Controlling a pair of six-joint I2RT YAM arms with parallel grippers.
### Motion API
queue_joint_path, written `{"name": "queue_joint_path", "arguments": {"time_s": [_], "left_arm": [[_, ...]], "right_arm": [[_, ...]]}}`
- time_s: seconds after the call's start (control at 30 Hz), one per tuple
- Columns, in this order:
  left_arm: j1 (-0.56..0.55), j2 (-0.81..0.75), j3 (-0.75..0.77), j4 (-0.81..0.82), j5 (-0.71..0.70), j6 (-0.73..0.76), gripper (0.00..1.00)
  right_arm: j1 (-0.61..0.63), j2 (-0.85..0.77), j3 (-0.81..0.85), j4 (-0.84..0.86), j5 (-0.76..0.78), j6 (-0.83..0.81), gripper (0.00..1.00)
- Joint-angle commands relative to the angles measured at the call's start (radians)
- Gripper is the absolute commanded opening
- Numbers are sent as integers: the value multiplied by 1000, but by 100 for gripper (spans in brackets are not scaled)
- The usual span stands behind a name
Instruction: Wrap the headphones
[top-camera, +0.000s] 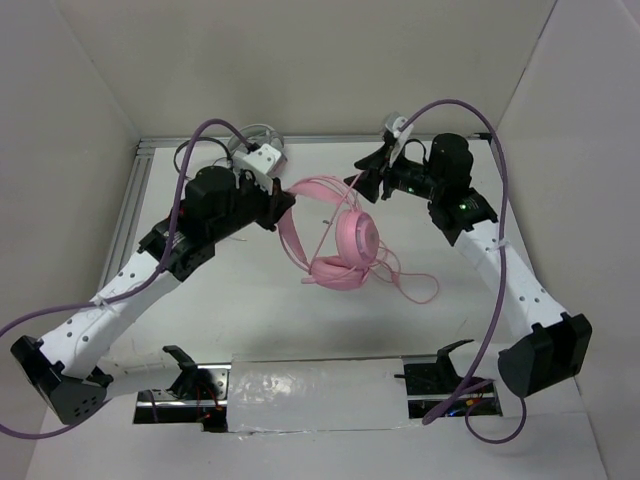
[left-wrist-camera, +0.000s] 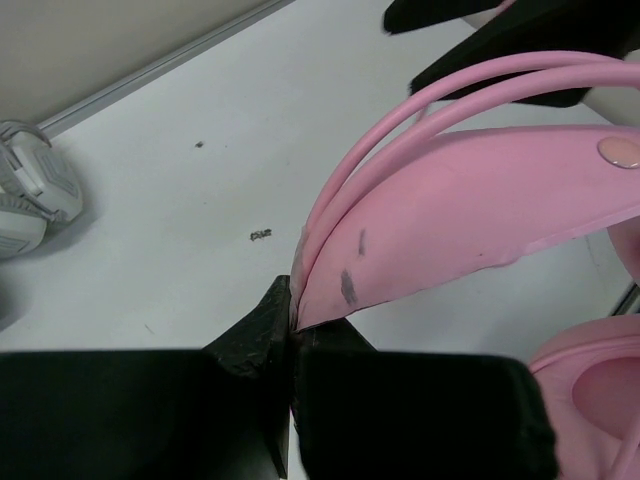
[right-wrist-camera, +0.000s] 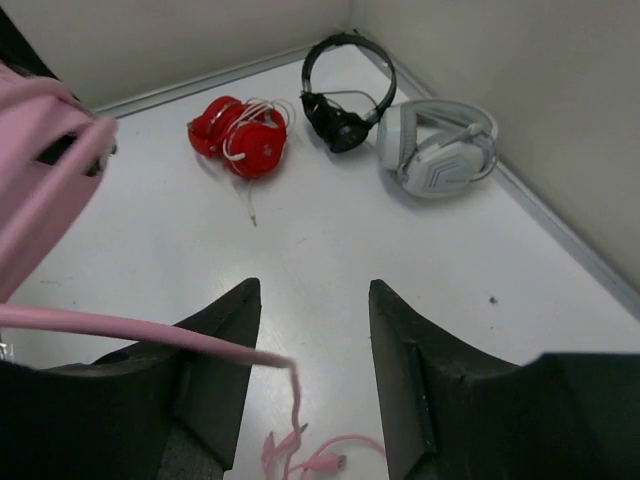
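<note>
In the left wrist view the pink headphones (left-wrist-camera: 480, 200) run off the edge at 3 o'clock, and one earcup (left-wrist-camera: 590, 390) is cut off at 5 o'clock. The white headphones (left-wrist-camera: 28, 195) are cut off at 9 o'clock. From the top, the left arm (top-camera: 205, 215) hides most of them. In the right wrist view the pink cable (right-wrist-camera: 120, 325) leaves at 9 o'clock.

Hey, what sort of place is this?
Probably a robotics lab cell: a white table walled by plain panels, left arm and right arm mounted at its edge, with pink headphones and red headphones.

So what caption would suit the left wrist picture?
Left fingers pinch the pink headphones by the headband; white headphones lie nearby.
</note>
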Motion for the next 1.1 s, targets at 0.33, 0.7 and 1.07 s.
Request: {"name": "queue_joint_path", "arguments": {"time_s": [0.33, 0.7, 1.07], "left_arm": [[12, 42, 241, 22, 166, -136, 0], [106, 120, 473, -61, 196, -206, 0], [205, 220, 813, -137, 137, -205, 0]], "right_arm": [[32, 153, -126, 246, -54, 182, 55], [92, 285, -231, 423, 10, 303, 46], [128, 416, -300, 519, -11, 404, 29]]}}
